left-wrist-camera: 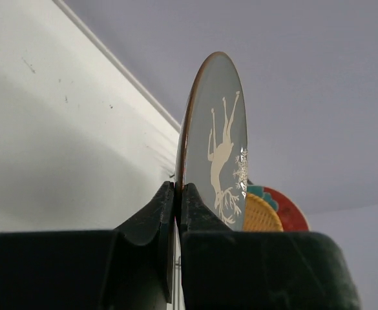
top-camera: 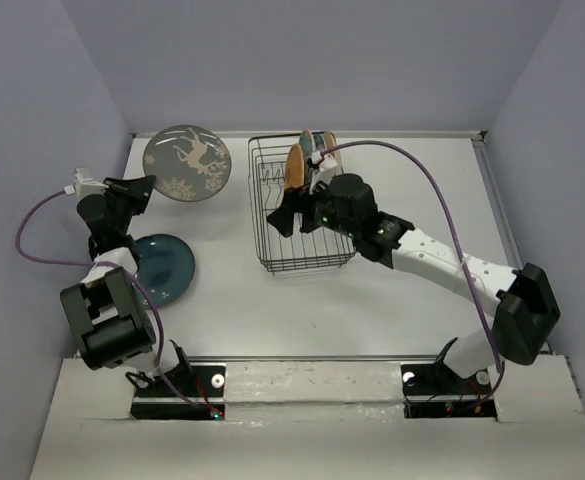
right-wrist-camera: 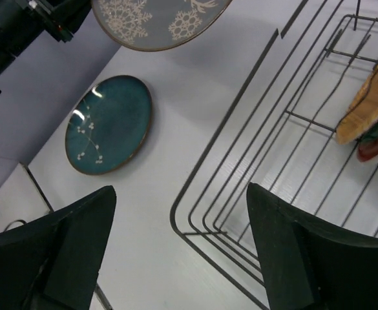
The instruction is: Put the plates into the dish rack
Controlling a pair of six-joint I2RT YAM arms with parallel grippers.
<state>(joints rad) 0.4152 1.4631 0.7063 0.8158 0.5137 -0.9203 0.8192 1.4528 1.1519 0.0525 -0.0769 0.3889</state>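
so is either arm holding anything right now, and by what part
The left gripper holds the grey deer-patterned plate, its fingers pinched on the plate's rim. The right gripper is open and holds nothing.

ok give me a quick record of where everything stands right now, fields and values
left claw: shut on the rim of the grey deer plate
right claw: open, empty, over the dish rack, near its left edge
dark teal plate: flat on the table, left of the rack
in rack: several plates standing at the far end, count unclear
left to load: grey deer plate, dark teal plate
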